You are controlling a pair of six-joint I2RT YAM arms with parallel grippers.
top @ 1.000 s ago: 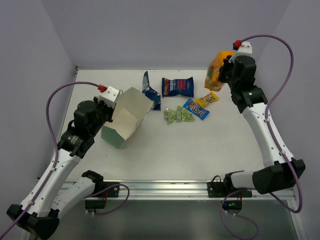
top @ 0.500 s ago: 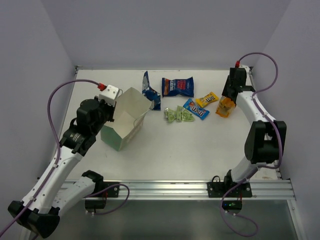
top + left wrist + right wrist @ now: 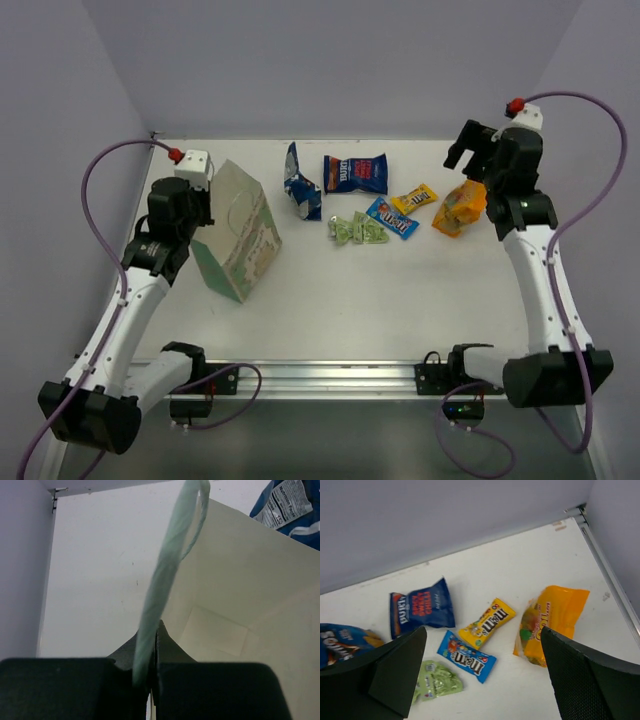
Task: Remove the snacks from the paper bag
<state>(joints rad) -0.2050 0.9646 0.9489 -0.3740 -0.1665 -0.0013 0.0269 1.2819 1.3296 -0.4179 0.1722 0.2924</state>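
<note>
The paper bag (image 3: 240, 240) stands tilted at the left, its decorated panel facing up. My left gripper (image 3: 206, 222) is shut on the bag's mint-green rim (image 3: 155, 600); the bag's cream inside (image 3: 240, 605) shows no packet. The snacks lie on the table: two dark blue chip bags (image 3: 355, 173) (image 3: 302, 182), green sachets (image 3: 357, 230), a blue candy pack (image 3: 392, 217), a yellow candy pack (image 3: 413, 199) and an orange pouch (image 3: 460, 207). My right gripper (image 3: 468, 155) hovers open above them with nothing in it. In the right wrist view it (image 3: 484, 645) frames the orange pouch (image 3: 555, 620) and the candy packs (image 3: 466, 657).
The table's back wall and right rail (image 3: 607, 575) run close to the orange pouch. Purple cables loop off both arms. Bare tabletop (image 3: 400, 300) stretches in front of the packets, towards the arm bases.
My right gripper has opened and let go of the orange pouch, which now lies on the table at the right. My left arm has turned the bag so its front panel shows.
</note>
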